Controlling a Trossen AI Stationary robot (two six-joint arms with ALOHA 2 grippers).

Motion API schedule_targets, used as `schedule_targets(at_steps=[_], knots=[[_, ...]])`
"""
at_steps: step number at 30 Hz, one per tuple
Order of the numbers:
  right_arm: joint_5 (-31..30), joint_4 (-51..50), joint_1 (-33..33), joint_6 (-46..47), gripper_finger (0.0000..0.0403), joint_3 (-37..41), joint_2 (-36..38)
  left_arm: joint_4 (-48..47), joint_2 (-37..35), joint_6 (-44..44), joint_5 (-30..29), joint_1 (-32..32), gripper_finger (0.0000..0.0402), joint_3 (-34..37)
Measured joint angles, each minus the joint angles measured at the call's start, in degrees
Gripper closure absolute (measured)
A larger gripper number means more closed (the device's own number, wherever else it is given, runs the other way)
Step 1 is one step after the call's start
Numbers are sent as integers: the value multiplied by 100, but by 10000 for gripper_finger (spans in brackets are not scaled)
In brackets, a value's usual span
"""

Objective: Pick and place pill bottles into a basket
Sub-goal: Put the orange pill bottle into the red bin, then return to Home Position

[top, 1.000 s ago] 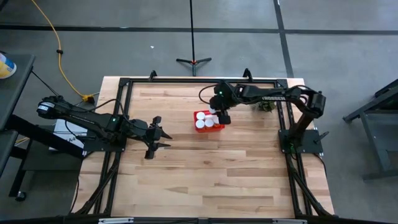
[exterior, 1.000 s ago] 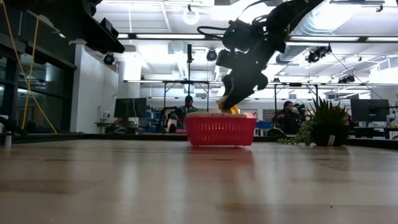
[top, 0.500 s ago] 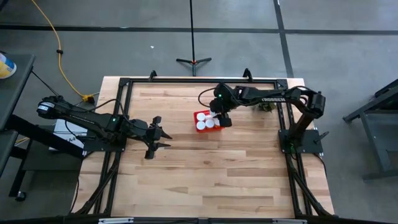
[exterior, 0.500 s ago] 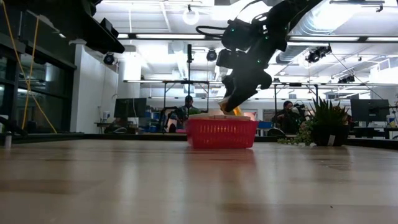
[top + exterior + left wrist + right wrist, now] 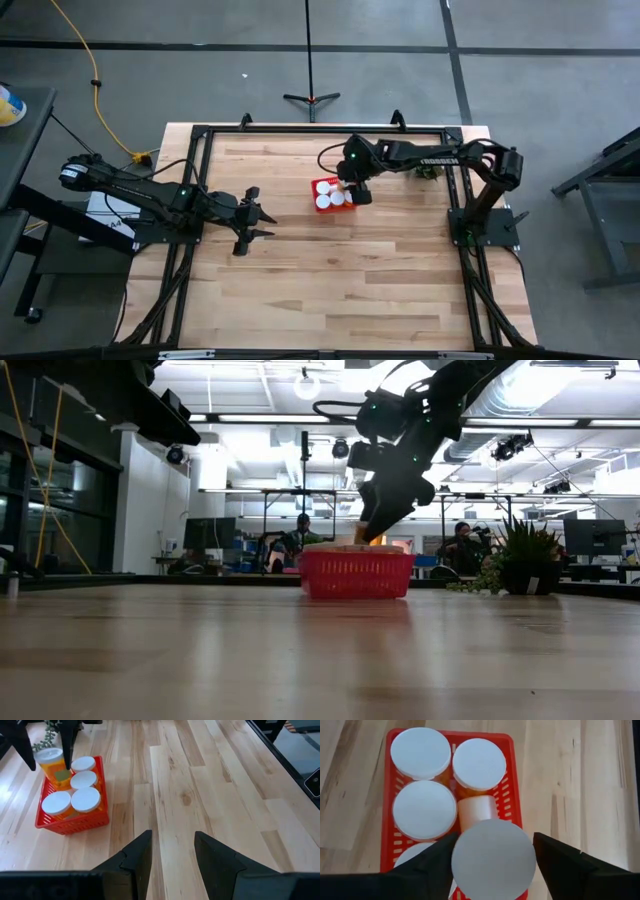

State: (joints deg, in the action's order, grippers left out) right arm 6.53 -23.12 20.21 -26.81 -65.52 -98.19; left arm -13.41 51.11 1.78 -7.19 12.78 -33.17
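Your basket [image 5: 334, 195] sits on the table [image 5: 330, 290], toward its far edge and right of centre. It is bright red plastic with slotted sides, and it holds four upright bottles [image 5: 85, 780] packed close together, their white caps [image 5: 424, 810] showing as flat discs. Each has an orange body under the cap.

A fifth bottle [image 5: 492, 857] stands over the basket's right end, orange below, white cap on top, between the fingers of your right gripper [image 5: 495, 857]. The fingers flank the cap closely; you cannot tell whether they are gripping it or have just let go.

Your left gripper [image 5: 170, 857] hangs over bare table, left of the basket and well apart from it, fingers partly open and holding nothing.
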Motion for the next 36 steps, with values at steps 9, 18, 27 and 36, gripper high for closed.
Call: schedule_targets(at_steps=[9, 18, 27, 36], knots=[[48, 15, -11, -12, 145, 0, 0, 0, 2, 0, 1, 0, 220, 0], [328, -23, -10, 124, 146, -374, 17, -2, 2, -9, 1, 0, 220, 0], [795, -156, -13, 422, 147, -975, 26, -7, 2, -44, 1, 0, 220, 0], [927, -281, -13, 615, 148, -1274, 38, -4, 2, -123, -162, 0, 220, 0]])
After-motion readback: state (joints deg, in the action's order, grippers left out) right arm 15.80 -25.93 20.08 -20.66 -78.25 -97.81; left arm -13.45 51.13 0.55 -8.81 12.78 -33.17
